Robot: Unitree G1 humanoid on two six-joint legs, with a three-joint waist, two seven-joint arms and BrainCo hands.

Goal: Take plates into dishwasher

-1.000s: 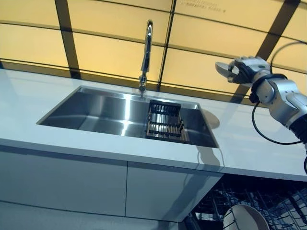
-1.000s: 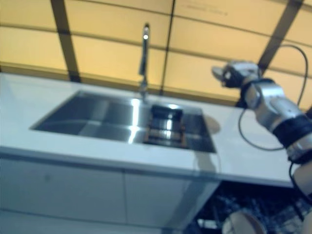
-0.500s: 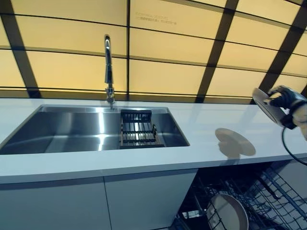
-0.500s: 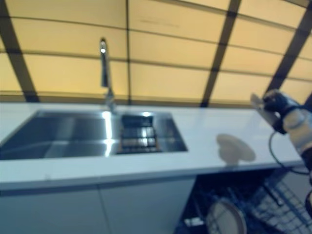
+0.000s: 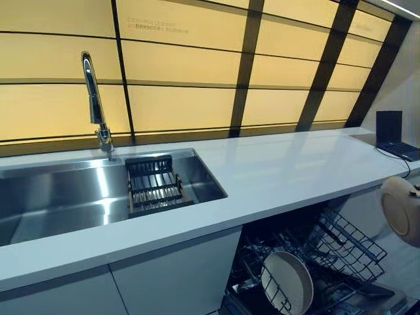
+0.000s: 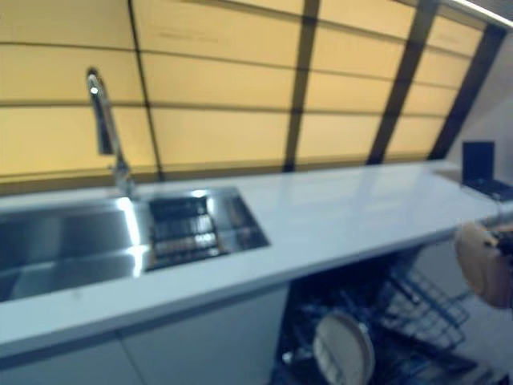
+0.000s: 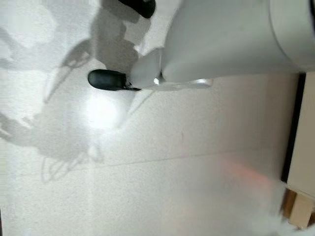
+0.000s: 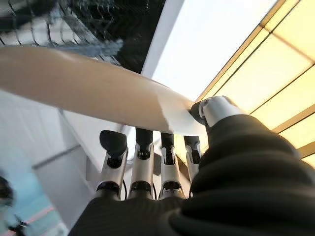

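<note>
Right wrist view: right hand pinching a round cream plate at its rim, thumb on one face, silver dark-tipped fingers behind the other face. Plate seen edge-on, tilted, with the black wire dishwasher rack beyond it. In the left eye view, faint print on a yellow backlit wall panel, too small to read.

Left eye view: same plate at the far right edge, held upright-tilted in the air, clear of the long white countertop and above the open rack pulled out beneath the counter. Second cream plate standing on edge in that rack, below and to the left of the held one, well apart from it. Open wire slots between the two. Black laptop on the counter behind the hand. Stainless steel sink with chrome tap and black ribbed drying rack far to the left.

Left wrist view: two dark fingertips of the left hand over pale floor; spread or curled, cannot tell.
</note>
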